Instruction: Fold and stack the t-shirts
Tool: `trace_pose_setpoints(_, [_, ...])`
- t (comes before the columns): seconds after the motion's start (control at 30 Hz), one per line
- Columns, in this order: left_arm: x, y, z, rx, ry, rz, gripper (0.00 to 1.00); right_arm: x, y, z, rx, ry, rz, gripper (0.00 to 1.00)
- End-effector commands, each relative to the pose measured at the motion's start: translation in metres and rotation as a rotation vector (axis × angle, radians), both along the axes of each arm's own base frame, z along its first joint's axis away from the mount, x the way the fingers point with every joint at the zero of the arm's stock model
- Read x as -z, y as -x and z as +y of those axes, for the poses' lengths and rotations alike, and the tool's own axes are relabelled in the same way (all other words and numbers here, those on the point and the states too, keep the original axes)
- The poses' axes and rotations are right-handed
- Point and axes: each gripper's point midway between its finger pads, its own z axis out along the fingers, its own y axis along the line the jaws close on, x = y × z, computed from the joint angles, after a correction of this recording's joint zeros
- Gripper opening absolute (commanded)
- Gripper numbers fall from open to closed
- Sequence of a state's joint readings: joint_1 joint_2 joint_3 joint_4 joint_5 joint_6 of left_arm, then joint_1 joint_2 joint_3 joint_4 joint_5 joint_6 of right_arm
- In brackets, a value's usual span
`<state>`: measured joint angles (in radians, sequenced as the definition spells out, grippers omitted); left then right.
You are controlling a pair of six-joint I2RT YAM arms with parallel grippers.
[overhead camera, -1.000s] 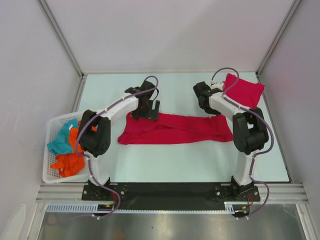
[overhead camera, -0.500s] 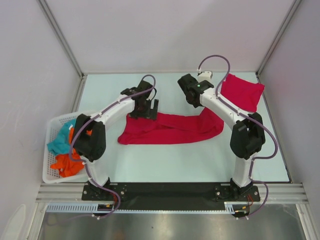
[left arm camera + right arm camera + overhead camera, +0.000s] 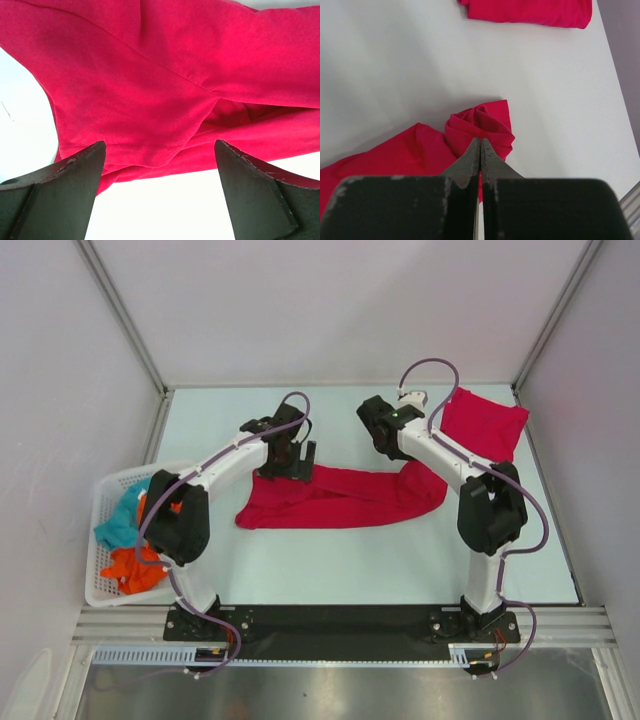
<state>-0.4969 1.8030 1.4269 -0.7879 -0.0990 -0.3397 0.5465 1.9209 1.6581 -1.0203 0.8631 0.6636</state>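
Bright, even light pouring down from overhead. The pale bench [image 3: 350,570] glows, with hardly a hard shadow anywhere around the long t-shirt [image 3: 340,498]. Nearer than the t-shirt, the steel strip [image 3: 340,690] throws back a dull, smeary sheen. On the left wrist view, the bench beside the t-shirt burns out to pure white, while the left end effector [image 3: 159,145] fingers [image 3: 60,195] sit dark and murky. On the right wrist view, a soft grey shadow spreads just beyond the t-shirt's bunched end [image 3: 480,125], and the right end effector [image 3: 480,142] looms huge and blurred.

Two t-shirts: the long t-shirt [image 3: 340,498], the folded t-shirt [image 3: 487,425]. One basket [image 3: 110,595]. Two arms: left arm [image 3: 225,462], right arm [image 3: 450,458].
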Motion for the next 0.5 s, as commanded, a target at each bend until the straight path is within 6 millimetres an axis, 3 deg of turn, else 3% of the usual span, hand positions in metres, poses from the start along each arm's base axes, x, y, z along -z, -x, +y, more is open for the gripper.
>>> trace_pose_setpoints(0.0, [-0.023, -0.005, -0.004, -0.001, 0.048, -0.06, 0.95, -0.019, -0.003, 0.002, 0.022, 0.006, -0.079, 0.0])
trace_pose_setpoints(0.1, [-0.024, -0.002, -0.002, 0.0, 0.046, -0.061, 0.95, -0.024, -0.003, 0.008, 0.015, 0.002, -0.093, 0.0])
trace_pose_setpoints(0.33, [-0.021, 0.007, -0.004, 0.0, 0.062, -0.055, 0.95, -0.014, -0.006, 0.008, 0.023, 0.005, -0.075, 0.0])
trace_pose_setpoints(0.47, [-0.02, 0.02, -0.029, 0.036, 0.086, -0.078, 0.94, -0.013, -0.014, 0.008, 0.019, -0.005, -0.083, 0.0])
